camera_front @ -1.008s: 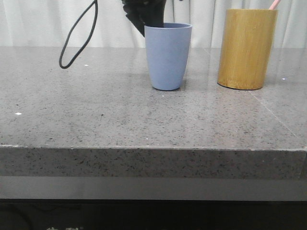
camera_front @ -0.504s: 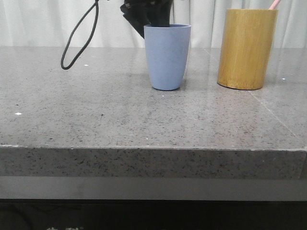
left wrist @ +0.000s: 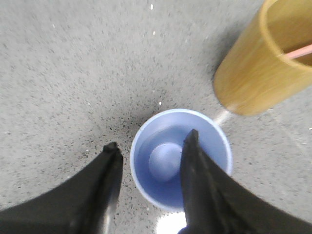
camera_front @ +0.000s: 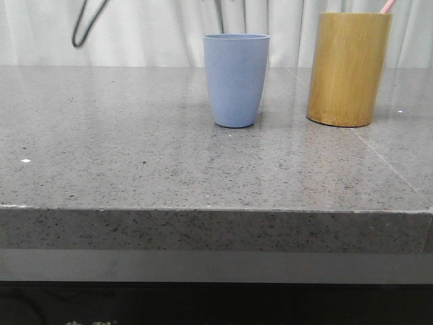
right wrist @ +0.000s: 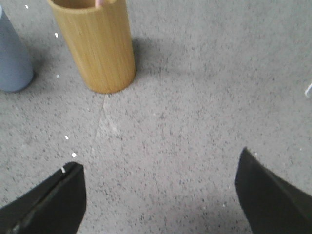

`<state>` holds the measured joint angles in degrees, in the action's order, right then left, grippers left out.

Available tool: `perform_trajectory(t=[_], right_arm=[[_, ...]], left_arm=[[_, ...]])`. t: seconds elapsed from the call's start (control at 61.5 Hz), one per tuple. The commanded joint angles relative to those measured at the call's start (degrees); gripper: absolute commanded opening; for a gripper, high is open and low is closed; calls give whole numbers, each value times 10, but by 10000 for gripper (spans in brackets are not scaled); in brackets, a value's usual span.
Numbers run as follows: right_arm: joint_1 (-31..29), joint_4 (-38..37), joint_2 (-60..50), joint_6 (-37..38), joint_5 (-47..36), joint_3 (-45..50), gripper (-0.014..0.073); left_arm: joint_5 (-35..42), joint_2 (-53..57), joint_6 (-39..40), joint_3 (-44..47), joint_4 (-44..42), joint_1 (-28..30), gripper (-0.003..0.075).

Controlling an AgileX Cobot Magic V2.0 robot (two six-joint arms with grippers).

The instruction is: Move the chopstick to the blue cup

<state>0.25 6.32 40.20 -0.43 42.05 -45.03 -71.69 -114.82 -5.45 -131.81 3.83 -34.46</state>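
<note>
On the grey speckled table, the blue cup stands upright near the middle, with the bamboo holder just to its right, apart from it.

Chopsticks: pink tip pokes out over the holder's rim in the front view. Left wrist view shows a pink length leaning inside the holder. So the pink one sits in the holder; a thin grey-green chopstick stands in the cup.

Cup interior: holds the grey-green chopstick, which rises above the rim.

Left pincer: above the blue cup, looking straight down. Jaws parted, nothing between them; one finger lies over the cup mouth, the other outside the rim over the table. Cannot tell how high it stands above the cup.

Right pincer: jaws spread wide, empty, over bare table in front of the holder. Blue cup at the edge of that view. A pink end shows at the holder's mouth there.

Progress, judged: chopstick put in the cup and released. All that is left: draw the left gripper away from the cup.

Risk, judged: a long stick in a short, tapered cup may tip it.
</note>
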Motion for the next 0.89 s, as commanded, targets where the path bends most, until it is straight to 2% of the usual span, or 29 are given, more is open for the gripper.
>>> perform_trajectory(t=[0.0, 0.276, 0.455, 0.569, 0.878], right_arm=[[-1, 17, 14, -18, -35, -40, 632], [-1, 107, 119, -87, -21, -140, 632], [-1, 112, 187, -87, -11, -204, 632], [-1, 117, 221, -87, -9, -234, 632], [-1, 154, 263, -98, 1, -263, 632]], left_arm=[[22, 72, 5, -4, 14, 1, 295], [-1, 171, 5, 45, 14, 1, 295], [3, 243, 22, 112, 15, 1, 295], [35, 311, 25, 194, 26, 1, 295], [164, 536, 26, 533, 27, 1, 295]])
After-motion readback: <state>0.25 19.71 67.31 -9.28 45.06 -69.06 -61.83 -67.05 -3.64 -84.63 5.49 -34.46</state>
